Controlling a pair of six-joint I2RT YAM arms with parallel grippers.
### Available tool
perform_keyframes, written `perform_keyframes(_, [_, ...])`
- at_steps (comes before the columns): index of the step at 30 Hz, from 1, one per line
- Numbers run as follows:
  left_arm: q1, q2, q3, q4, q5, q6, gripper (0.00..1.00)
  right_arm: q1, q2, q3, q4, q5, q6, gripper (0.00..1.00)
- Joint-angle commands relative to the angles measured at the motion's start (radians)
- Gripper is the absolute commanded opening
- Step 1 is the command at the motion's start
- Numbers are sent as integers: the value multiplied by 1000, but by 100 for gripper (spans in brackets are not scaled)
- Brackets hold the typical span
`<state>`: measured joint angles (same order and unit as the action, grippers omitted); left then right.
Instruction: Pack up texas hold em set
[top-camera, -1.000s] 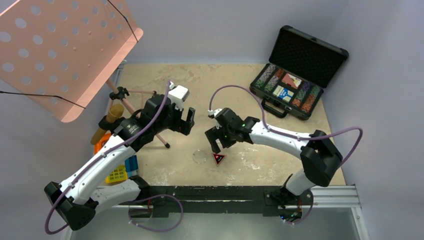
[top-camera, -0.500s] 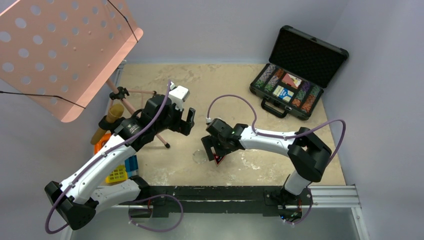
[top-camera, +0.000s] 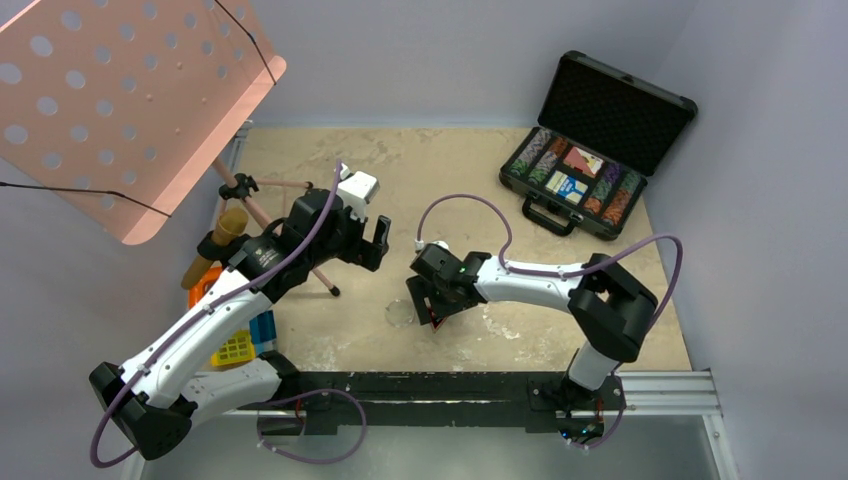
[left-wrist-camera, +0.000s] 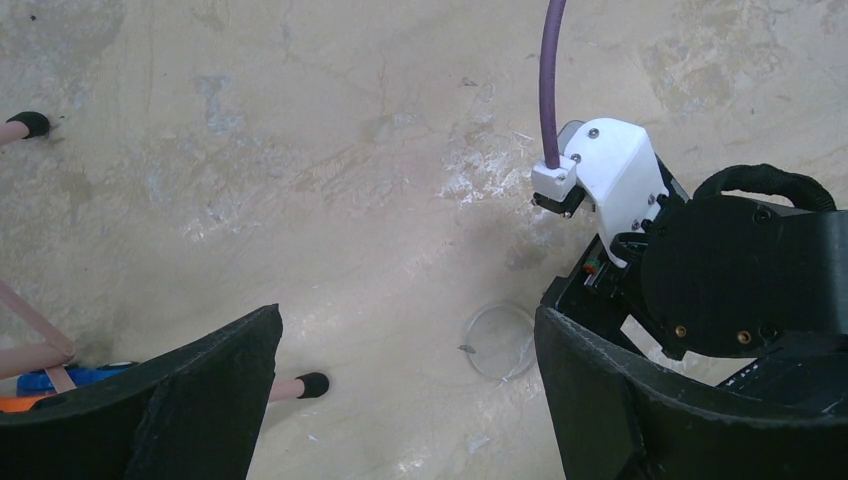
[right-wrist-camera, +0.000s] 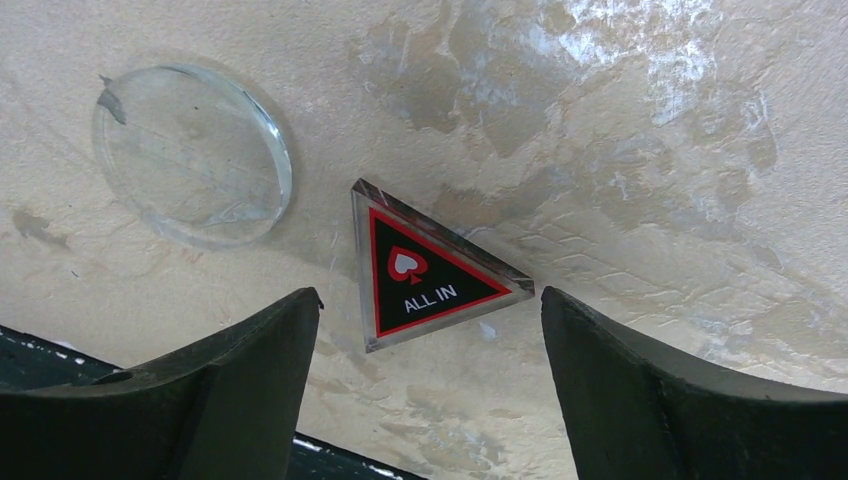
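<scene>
The black briefcase (top-camera: 590, 170) stands open at the back right, with rows of coloured chips and two card decks inside. A black and red triangular marker (right-wrist-camera: 430, 270) reading "ALL IN" lies flat on the table. My right gripper (right-wrist-camera: 430, 295) is low over it, open, one finger on each side and neither touching. In the top view the right gripper (top-camera: 432, 305) mostly covers the marker. A clear round button (right-wrist-camera: 192, 155) lies just left of the marker and also shows in the left wrist view (left-wrist-camera: 500, 340). My left gripper (top-camera: 380, 243) hovers open and empty above the table.
A pink perforated music stand (top-camera: 130, 100) leans over the back left, its tripod legs (top-camera: 300, 255) reaching onto the table beside my left arm. Yellow (top-camera: 235, 348) and blue (top-camera: 262, 327) crates sit at the left edge. A black rail (top-camera: 450, 385) runs along the near edge.
My right gripper has moved toward the near edge and down until it straddles the triangular marker, and its jaws have narrowed slightly. The left arm has not moved.
</scene>
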<state>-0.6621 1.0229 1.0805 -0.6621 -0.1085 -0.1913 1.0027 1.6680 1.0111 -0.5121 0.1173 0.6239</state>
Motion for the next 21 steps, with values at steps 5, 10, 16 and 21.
perform_keyframes(5, [4,-4,-1,13,-8,-1,100,13,24,-8,1,48,28,80])
perform_keyframes(10, [5,-4,-1,13,-8,-2,100,18,40,-8,2,61,27,76])
perform_keyframes(16, [5,-7,-1,13,-9,-2,100,26,60,-8,-19,88,31,70])
perform_keyframes(21, [4,-10,0,12,-8,-4,100,30,74,-6,-19,95,28,64])
